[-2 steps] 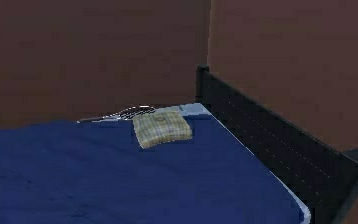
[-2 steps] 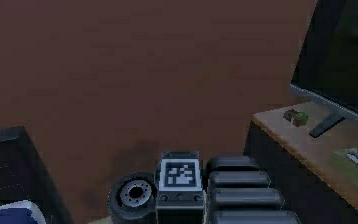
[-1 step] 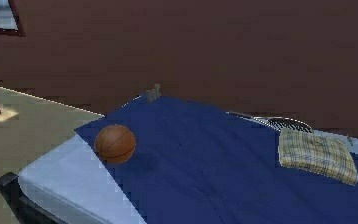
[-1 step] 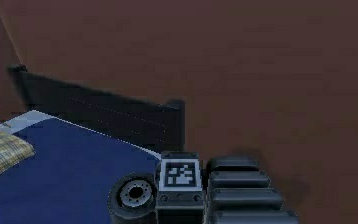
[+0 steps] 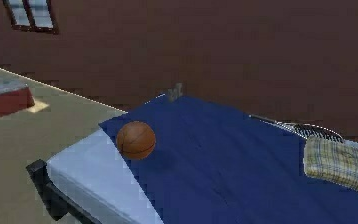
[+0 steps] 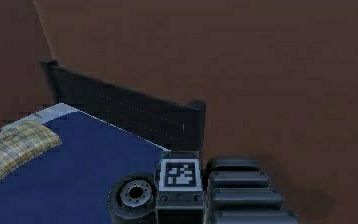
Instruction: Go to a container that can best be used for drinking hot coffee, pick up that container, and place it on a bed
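A bed with a dark blue cover (image 5: pixel 227 160) and a pale blue sheet lies across the forward view; an orange basketball (image 5: pixel 136 140) rests on it. The same blue cover (image 6: pixel 82 160) reaches the arm side view's lower left. At that view's bottom edge the arm's dark ribbed segments (image 6: pixel 242 190) show beside a white square with black marks (image 6: pixel 179 175). Left of the square is the gripper's dark rounded body (image 6: pixel 135 197), low over the bed. Its far end cannot be made out, so I cannot tell whether it holds anything.
A plaid pillow (image 5: pixel 337 163) lies at the bed's head, seen again as a plaid pillow (image 6: pixel 17 150) before the dark headboard (image 6: pixel 127 110). A small grey thing (image 5: pixel 175 92) sits at the bed's far edge. Brown walls stand behind. Tan floor and a low reddish object (image 5: pixel 7 100) lie at the left.
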Motion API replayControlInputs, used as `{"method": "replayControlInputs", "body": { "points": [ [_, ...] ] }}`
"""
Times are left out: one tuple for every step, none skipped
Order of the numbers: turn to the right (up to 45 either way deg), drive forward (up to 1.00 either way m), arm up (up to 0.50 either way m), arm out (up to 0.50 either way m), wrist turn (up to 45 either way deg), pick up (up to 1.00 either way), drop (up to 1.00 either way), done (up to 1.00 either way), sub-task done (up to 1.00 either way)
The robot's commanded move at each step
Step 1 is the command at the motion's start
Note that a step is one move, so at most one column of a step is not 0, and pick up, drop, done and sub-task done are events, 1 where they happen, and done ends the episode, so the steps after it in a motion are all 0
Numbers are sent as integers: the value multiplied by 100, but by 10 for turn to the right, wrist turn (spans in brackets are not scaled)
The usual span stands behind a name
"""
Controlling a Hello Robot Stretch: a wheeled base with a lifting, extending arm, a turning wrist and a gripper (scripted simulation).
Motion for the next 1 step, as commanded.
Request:
{"method": "replayControlInputs", "body": {
  "points": [
    [450,0,0,0,0,0,0,0,0]
  ]
}}
